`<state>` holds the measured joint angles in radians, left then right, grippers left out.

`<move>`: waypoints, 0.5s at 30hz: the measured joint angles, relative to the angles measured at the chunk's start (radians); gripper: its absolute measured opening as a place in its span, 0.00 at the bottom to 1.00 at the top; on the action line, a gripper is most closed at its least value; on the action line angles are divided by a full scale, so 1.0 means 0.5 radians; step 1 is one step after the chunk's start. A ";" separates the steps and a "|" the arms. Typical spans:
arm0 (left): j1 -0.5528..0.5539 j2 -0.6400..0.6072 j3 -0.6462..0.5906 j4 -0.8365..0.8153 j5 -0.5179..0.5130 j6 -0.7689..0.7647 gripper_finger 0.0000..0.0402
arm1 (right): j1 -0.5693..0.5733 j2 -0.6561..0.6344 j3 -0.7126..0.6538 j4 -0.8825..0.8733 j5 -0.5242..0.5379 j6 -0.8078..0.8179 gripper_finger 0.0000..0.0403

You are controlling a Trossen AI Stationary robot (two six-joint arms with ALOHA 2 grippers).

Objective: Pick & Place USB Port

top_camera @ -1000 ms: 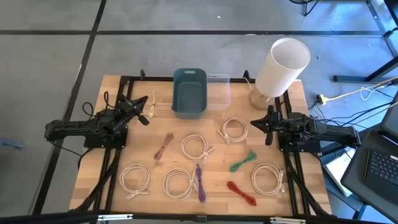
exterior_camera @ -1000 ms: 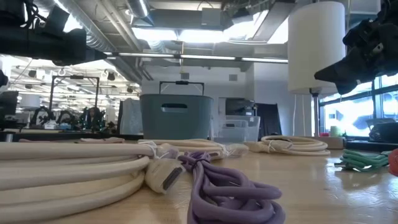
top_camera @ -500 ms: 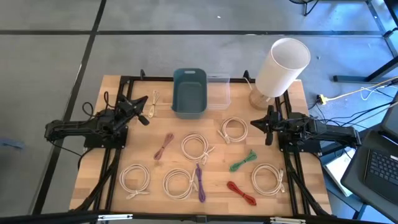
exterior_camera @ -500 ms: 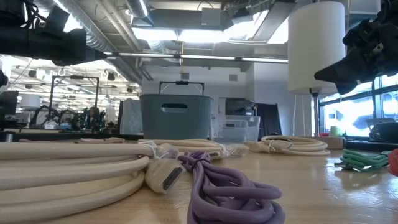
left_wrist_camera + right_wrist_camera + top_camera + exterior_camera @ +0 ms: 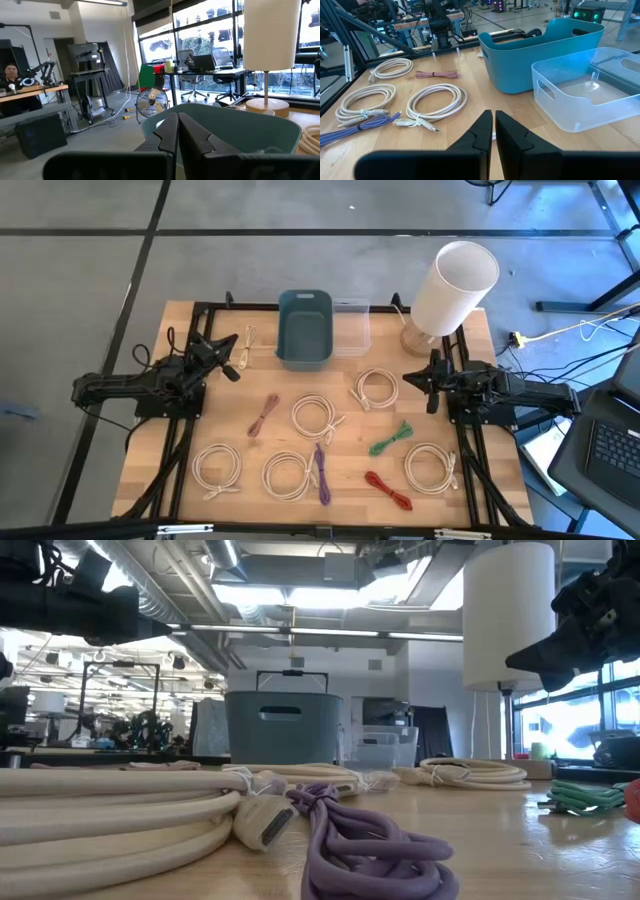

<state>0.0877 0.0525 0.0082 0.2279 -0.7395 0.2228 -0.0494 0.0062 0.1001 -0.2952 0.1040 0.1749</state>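
High view shows me both claws, left [image 5: 232, 367] and right [image 5: 412, 380], pressed together, empty, parked at opposite bench sides, cables [image 5: 317, 417] spread mid-bench awaiting the bin [image 5: 304, 330] at the far edge.

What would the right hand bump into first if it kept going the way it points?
Probably the teal bin; the right hand aims across bare table toward it, though depth is unclear.
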 joint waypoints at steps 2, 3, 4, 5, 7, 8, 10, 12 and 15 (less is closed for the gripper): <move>0.000 0.000 0.000 0.000 0.000 0.000 0.02 | 0.001 0.000 -0.001 0.000 0.000 0.000 0.06; 0.000 0.000 0.000 0.000 0.000 0.000 0.02 | 0.000 0.000 0.000 0.000 0.000 -0.001 0.06; 0.000 0.000 0.000 0.000 0.000 0.000 0.01 | 0.001 0.000 0.000 0.000 0.000 -0.001 0.06; 0.000 0.000 0.001 0.000 0.000 0.000 0.01 | 0.000 0.000 -0.001 0.000 0.000 0.000 0.06; 0.000 0.000 0.001 0.000 0.000 0.000 0.01 | 0.001 0.000 0.000 0.000 0.000 0.000 0.06; 0.000 0.000 0.000 0.000 0.000 0.000 0.01 | 0.000 0.000 -0.001 0.000 0.000 0.000 0.06; 0.000 0.000 0.000 0.000 0.000 0.000 0.01 | 0.000 0.000 0.000 0.000 0.000 -0.001 0.06; 0.000 0.000 0.000 0.000 0.000 0.000 0.02 | 0.000 0.000 0.000 0.000 0.000 0.000 0.06; 0.000 0.000 0.000 0.001 0.000 0.000 0.02 | 0.000 0.000 -0.001 0.006 0.000 0.001 0.06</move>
<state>0.0877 0.0525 0.0084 0.2283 -0.7395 0.2227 -0.0492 0.0061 0.0998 -0.2920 0.1040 0.1753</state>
